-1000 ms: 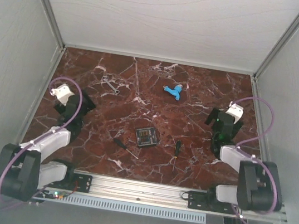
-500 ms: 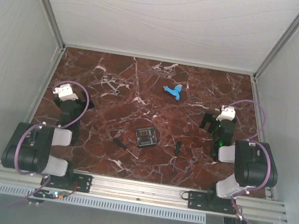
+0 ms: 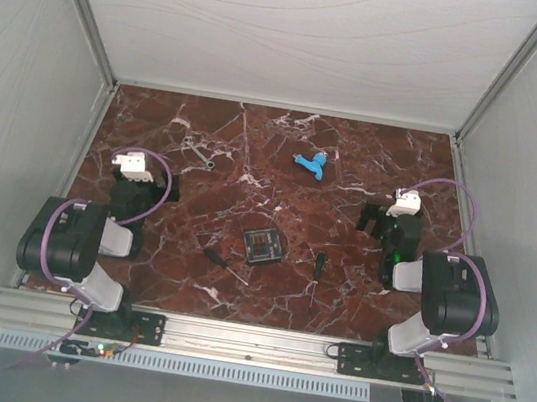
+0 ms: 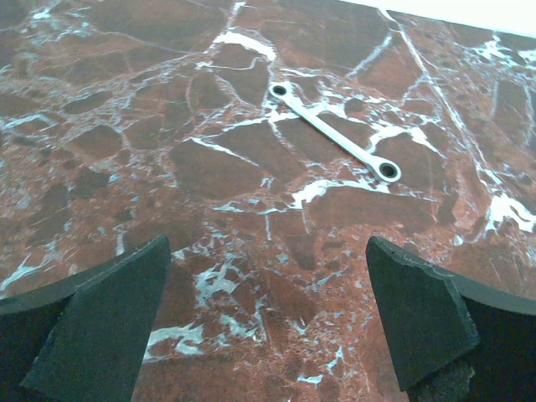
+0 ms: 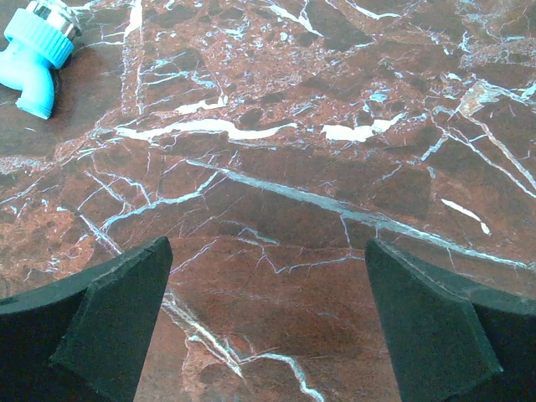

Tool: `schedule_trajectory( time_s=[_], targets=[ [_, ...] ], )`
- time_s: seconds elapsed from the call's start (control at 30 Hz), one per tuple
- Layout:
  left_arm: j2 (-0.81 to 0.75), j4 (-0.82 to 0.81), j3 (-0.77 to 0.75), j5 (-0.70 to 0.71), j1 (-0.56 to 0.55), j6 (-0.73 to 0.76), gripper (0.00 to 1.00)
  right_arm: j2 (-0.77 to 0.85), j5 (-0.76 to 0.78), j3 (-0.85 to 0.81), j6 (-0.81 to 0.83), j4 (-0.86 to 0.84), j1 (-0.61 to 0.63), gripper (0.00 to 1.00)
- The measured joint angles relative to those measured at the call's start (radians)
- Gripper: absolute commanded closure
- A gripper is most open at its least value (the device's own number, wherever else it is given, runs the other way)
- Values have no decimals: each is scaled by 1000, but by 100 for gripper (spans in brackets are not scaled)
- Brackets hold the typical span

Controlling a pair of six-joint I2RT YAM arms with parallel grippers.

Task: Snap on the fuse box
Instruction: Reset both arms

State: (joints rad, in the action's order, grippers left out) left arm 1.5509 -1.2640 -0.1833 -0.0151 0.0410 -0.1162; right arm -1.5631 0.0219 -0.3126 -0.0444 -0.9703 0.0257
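Note:
The fuse box is a small black square tray with tiny coloured fuses, lying on the marble table a little in front of centre. I cannot tell whether its clear lid sits on it. My left gripper is open and empty at the left side, well away from the box. In the left wrist view its open gripper has only bare marble between the fingers. My right gripper is open and empty at the right side. In the right wrist view that gripper also spans bare marble. The fuse box is out of both wrist views.
A blue plastic piece lies at the back centre and shows in the right wrist view. A silver wrench lies at the back left and in the left wrist view. Two black-handled screwdrivers flank the box.
Both arms have moved. The left gripper has shifted a little right; the right gripper has shifted a little left. The fuse box has not moved.

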Motion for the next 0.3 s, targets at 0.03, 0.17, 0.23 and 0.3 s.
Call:
schedule_trajectory(
  time_s=[0.03,0.17,0.23,0.3],
  targets=[
    [0,3,-2,-17,0,9,0,0,-1,0,0,0,0,2],
    [0,16,-27,-79,-1,36,0,0,-2,0,0,0,0,2],
    [0,16,-32,-98,-2,43,0,0,-2,0,0,0,0,2],
    [0,18,-32,-108,-2,48,0,0,-2,0,1,0,0,2]
  ],
)
